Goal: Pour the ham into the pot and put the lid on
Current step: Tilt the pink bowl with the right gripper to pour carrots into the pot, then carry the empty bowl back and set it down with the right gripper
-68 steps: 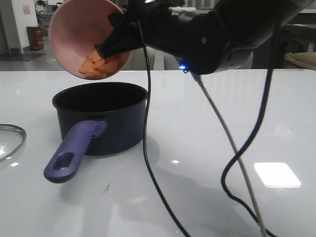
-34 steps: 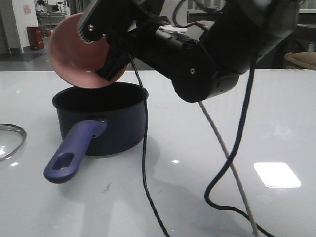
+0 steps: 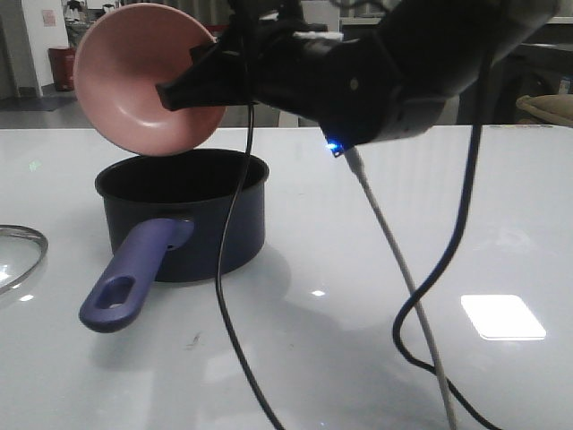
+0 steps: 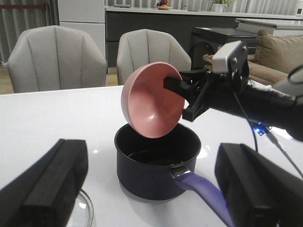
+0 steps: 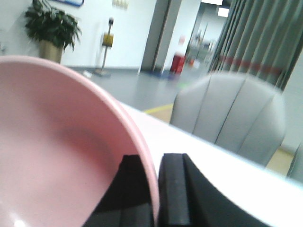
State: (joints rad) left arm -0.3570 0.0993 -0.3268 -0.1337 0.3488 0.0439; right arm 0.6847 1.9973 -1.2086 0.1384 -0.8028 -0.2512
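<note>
My right gripper (image 3: 182, 93) is shut on the rim of the pink bowl (image 3: 143, 81) and holds it tilted on its side above the far rim of the pot (image 3: 183, 215). The bowl's inside shows empty in the left wrist view (image 4: 151, 106) and the right wrist view (image 5: 57, 156), where my fingers (image 5: 173, 189) pinch the rim. The navy pot has a purple handle (image 3: 134, 278) pointing front left. No ham shows; the pot's inside (image 4: 158, 151) is dark. The glass lid (image 3: 20, 255) lies at the far left edge. My left gripper (image 4: 151, 189) is open, in front of the pot, holding nothing.
The right arm and its black and grey cables (image 3: 233, 296) hang across the middle of the white table (image 3: 376, 358), just right of the pot. Grey chairs (image 4: 57, 56) stand behind the table's far edge.
A second ago the bowl held orange ham pieces. It then tipped over the pot, and now it is still tilted on its side with its inside empty.
</note>
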